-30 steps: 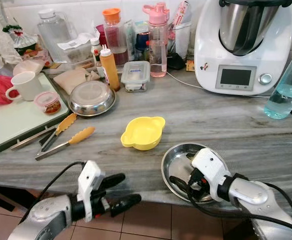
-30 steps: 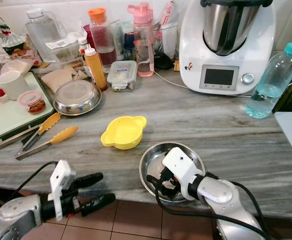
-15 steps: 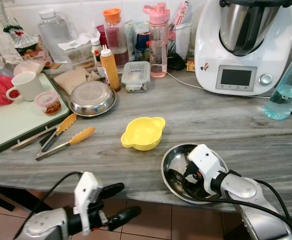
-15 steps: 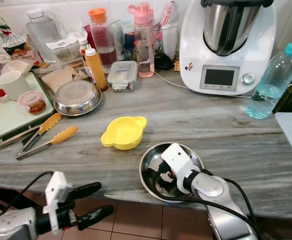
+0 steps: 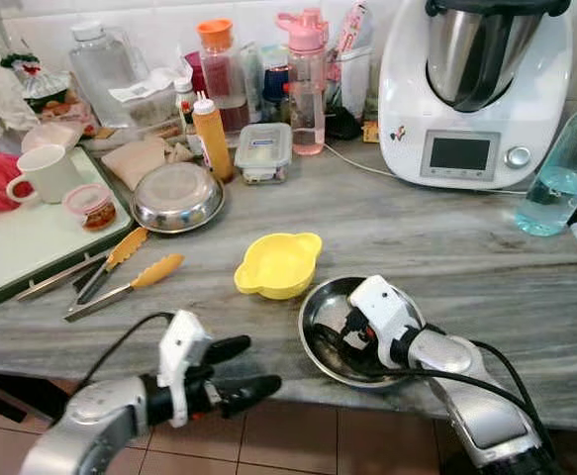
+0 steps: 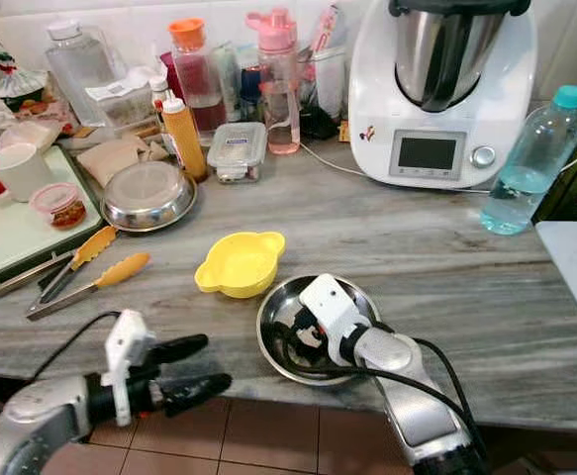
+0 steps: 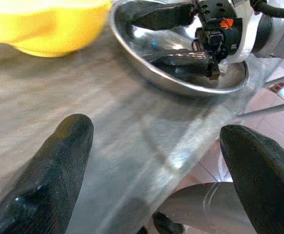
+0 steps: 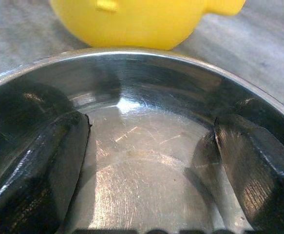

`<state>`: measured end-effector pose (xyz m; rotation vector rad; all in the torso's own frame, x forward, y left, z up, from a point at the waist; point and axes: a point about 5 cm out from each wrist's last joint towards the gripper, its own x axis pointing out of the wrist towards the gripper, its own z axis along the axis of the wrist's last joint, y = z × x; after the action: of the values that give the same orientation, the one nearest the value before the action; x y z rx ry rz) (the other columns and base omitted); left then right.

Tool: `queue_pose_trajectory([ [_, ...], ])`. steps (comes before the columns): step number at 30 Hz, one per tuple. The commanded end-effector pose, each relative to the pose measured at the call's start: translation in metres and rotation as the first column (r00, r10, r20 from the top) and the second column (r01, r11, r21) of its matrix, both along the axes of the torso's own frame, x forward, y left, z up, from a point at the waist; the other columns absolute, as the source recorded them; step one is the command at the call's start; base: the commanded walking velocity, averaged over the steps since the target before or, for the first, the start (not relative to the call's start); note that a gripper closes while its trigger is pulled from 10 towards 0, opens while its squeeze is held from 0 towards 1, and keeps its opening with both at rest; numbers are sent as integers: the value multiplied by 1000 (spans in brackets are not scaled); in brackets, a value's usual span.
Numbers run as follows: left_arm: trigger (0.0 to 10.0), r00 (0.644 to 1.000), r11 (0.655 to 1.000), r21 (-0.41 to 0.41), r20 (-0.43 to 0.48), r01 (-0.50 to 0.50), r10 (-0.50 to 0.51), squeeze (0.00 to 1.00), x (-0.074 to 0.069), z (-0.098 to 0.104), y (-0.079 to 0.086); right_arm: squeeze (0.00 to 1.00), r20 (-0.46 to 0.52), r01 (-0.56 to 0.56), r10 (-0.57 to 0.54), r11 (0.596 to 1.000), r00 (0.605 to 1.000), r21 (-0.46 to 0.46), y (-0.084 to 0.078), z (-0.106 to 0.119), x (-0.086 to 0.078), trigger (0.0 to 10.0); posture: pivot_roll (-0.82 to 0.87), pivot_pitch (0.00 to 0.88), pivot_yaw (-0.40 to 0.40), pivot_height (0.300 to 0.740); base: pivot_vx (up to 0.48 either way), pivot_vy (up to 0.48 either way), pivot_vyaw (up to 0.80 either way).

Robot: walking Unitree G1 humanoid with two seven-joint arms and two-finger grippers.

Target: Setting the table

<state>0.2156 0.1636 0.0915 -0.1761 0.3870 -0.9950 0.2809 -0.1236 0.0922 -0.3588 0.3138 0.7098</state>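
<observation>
Right gripper [image 5: 339, 334] sits inside the steel bowl [image 5: 320, 348] at the near edge of the marble counter [image 5: 466, 267], fingers spread apart, tips down against the bowl's inner surface, gripping nothing. Yellow bowl [image 5: 277, 264] just beside it, to the far left; rims look close, possibly touching, hard to tell. Left gripper [image 5: 239, 368] hangs off the near counter edge to the left, fingers open, empty. Second steel bowl [image 5: 176, 195] and tongs [image 5: 120, 274] sit far left, by a green tray [image 5: 31, 237].
</observation>
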Motion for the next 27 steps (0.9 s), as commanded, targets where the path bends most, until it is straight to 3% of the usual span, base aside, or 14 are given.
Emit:
queue_pose_trajectory([
  [1, 10000, 1000, 1000, -9, 18, 14, -13, 0, 1, 9, 2, 1000, -47, 20, -22, 999, 999, -41, -3, -14, 1, 10000, -29, 51, 80, 740, 0, 0, 0],
  [15, 10000, 999, 999, -11, 12, 30, -30, 0, -6, 8, -8, 1000, -3, 32, -32, 999, 999, -14, -5, -10, 13, 10000, -27, 55, 82, 740, 0, 0, 0],
  [27, 10000, 999, 999, -7, 9, 32, -31, 0, -12, 9, -1, 1000, 97, 15, -23, 996, 995, 87, -21, 28, -7, 10000, -45, 44, 87, 740, 0, 0, 0],
])
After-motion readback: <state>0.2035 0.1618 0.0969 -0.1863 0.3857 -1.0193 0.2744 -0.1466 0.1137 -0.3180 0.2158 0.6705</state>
